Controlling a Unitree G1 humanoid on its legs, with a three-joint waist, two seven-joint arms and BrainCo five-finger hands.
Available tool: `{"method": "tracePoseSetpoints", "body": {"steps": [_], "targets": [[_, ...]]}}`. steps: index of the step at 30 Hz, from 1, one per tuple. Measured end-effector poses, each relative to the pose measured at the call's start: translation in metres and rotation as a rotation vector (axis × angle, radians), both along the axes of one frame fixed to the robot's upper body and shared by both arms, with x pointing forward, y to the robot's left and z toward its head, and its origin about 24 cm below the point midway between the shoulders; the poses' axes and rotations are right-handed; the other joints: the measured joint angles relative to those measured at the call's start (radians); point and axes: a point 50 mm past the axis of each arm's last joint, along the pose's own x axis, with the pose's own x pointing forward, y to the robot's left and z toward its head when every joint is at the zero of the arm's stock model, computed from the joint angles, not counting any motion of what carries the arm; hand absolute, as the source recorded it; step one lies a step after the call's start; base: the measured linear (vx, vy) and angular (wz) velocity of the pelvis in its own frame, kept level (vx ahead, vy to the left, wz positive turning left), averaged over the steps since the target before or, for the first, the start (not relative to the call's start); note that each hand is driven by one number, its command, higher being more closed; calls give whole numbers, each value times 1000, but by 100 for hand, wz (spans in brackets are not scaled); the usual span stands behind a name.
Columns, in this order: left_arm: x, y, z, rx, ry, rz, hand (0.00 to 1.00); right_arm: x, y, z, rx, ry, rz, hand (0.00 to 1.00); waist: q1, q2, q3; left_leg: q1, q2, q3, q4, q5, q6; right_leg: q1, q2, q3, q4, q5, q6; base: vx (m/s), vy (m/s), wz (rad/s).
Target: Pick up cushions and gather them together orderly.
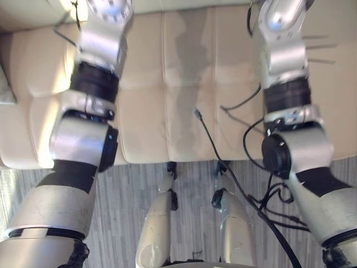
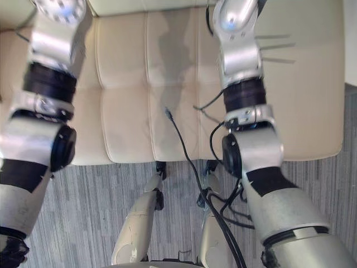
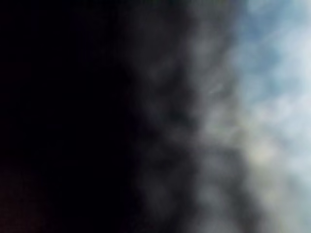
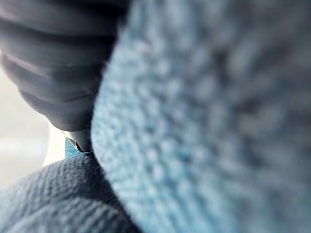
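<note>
Blue fleecy cushion (image 4: 204, 121) tight against right hand (image 4: 58, 63), its grasp unclear; cream sofa (image 1: 145, 111) in the eye views

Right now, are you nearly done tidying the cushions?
Not that I can tell. Done: nothing I can confirm on the cream sofa seat. In hand: the right hand sits right against a fuzzy light blue cushion, darker blue fabric beside it. Left: gathering the cushions neatly together.

Left arm (image 1: 78, 142), right arm (image 1: 304, 148) outstretched, parallel; right robot hand (image 4: 53, 63) cover showing.
</note>
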Motion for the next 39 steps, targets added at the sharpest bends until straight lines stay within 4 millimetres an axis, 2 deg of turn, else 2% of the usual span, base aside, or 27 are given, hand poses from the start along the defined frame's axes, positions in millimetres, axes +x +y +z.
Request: {"method": "tracePoseSetpoints", "body": {"steps": [2,7,10,12,14,15,18,21,26,29,31,34,36,38,39], "targets": [[2,5,8,-20,28,15,0,6,-3,7,26,52,52,0,0,0,27,-15,-3,-2,-20,13,-2,-9,4,0,-31,19,0,-9,6,2],[20,14,-7,-24,153,-12,0,29,-11,-13,72,214,210,0,4,2,60,-72,-6,-14,-20,13,-2,-44,6,-6,-64,35,4,6,40,6],[25,16,-15,-60,187,-74,0,32,-13,-17,81,230,272,0,10,2,61,-121,0,-13,-17,17,-4,-91,5,-6,-63,37,7,3,64,5],[35,14,-36,-88,243,-115,0,37,-13,-29,68,262,290,0,21,2,61,-139,3,-2,-11,16,-4,-107,5,-1,-61,37,7,7,56,-2],[49,17,-72,-124,337,-150,0,43,-7,-46,35,309,316,0,21,2,61,-160,9,9,1,14,-7,-125,8,9,-58,38,8,14,74,-3],[52,17,-81,-129,361,-155,0,43,-5,-49,19,312,322,0,20,2,61,-167,11,11,5,12,-9,-131,9,14,-57,38,8,10,64,-8],[61,21,-128,-225,444,-197,0,41,6,-65,-24,306,350,0,18,2,61,-207,29,38,58,-18,-13,-170,20,65,-40,39,11,-19,54,-22],[60,27,-144,-255,447,-207,0,37,9,-68,-35,281,379,0,18,2,61,-216,46,49,70,-23,-17,-184,29,89,-33,39,11,-47,17,-19],[59,51,-174,-338,487,-181,0,29,9,-73,-40,223,399,0,3,2,61,-217,87,63,80,-30,-27,-187,67,119,-30,29,18,-70,-41,-15],[57,63,-192,-379,514,-156,0,25,1,-80,-38,199,388,0,-6,2,61,-215,105,65,84,-28,-32,-187,84,122,-26,22,26,-61,-40,-9],[52,74,-190,-372,487,-128,0,22,-9,-88,-33,188,369,0,-4,1,61,-213,115,66,88,-25,-36,-187,92,124,-19,24,24,-49,-32,-8],[37,95,-180,-332,407,-77,0,13,-33,-105,-22,168,325,0,-1,1,61,-197,125,67,110,-27,-43,-177,97,128,14,15,15,-48,-21,-3],[27,103,-191,-299,390,-51,0,6,-49,-130,-52,195,294,0,0,1,61,-157,131,66,139,-46,-51,-128,99,132,32,-6,2,-38,-13,2],[7,109,-229,-248,423,-28,0,-9,-64,-180,-111,284,267,0,6,0,60,-73,144,66,195,-100,-51,-53,98,135,109,-75,3,-20,-33,-1],[2,108,-238,-226,433,-30,0,-15,-66,-193,-129,305,266,0,8,-1,60,-51,147,66,210,-114,-52,-35,97,137,133,-93,1,5,-45,-1]]}}
